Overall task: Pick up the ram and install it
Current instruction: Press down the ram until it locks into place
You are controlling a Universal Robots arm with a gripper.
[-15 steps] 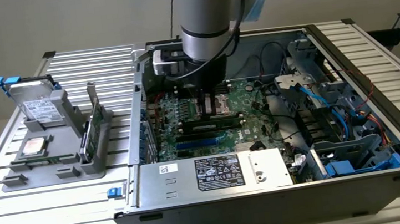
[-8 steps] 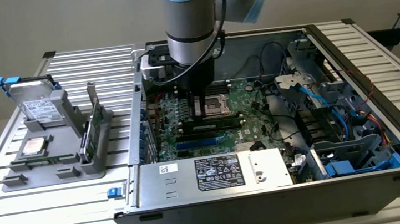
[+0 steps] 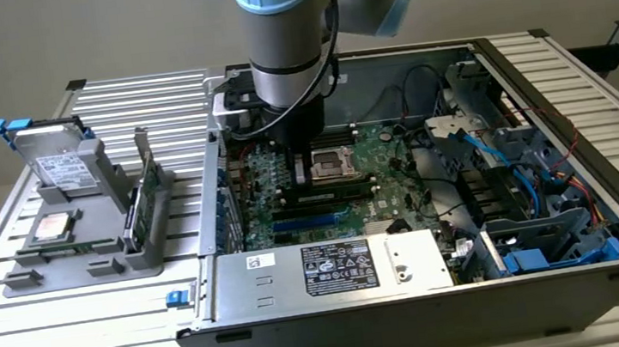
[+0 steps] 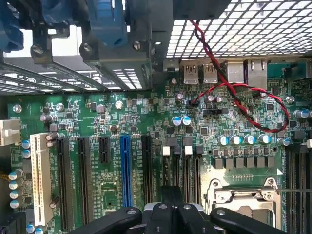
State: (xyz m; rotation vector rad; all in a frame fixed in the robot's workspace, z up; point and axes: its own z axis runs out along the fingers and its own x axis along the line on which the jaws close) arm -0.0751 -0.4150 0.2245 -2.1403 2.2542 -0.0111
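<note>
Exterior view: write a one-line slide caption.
Robot arm's gripper lowered into the open computer case, pressing the ram at the motherboard slots.

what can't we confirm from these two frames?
- Whether the ram is fully in its slot: in the exterior view the slots on the motherboard are too small to tell.
- Print on the power supply label: too small, exterior view.
- Labels of the parts on the grey tray: too small to read.
</note>
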